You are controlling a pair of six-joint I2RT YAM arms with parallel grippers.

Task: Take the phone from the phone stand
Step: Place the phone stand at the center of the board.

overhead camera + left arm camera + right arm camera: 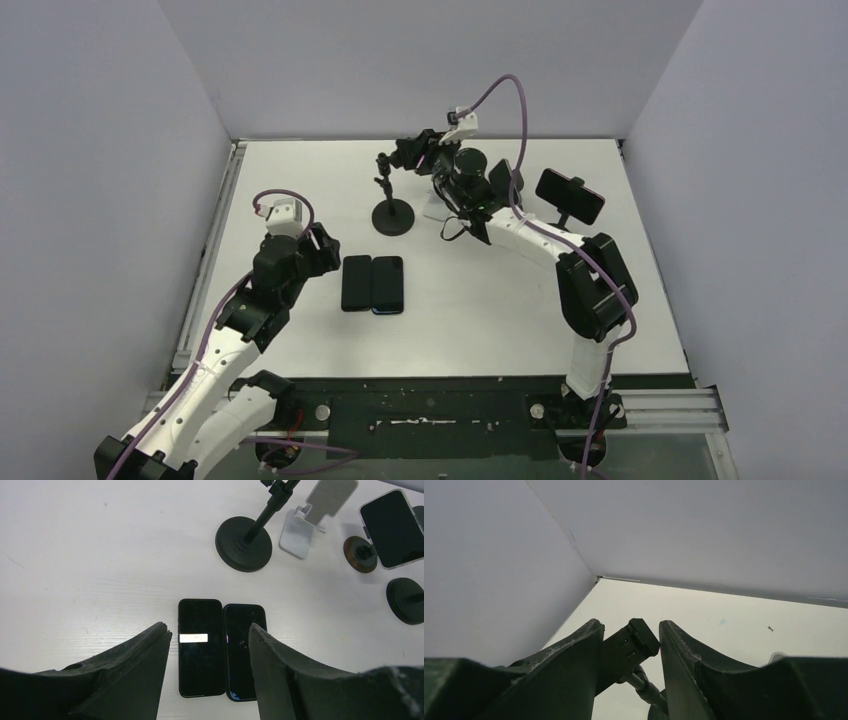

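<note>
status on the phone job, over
Left gripper open over two flat phones. Right gripper straddling a bare clamp, grip unclear. Phone still on stand, right rear. Nothing blocking it.

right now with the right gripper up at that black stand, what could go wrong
1. The right gripper straddles the clamp head of the black stand, which holds no phone. Closing and pulling there could tip its thin pole over.
2. The mounted phone sits close beside the right forearm; a careless swing might knock it.
3. The left gripper hangs open over two flat phones lying side by side; dropping could shove them.
</note>
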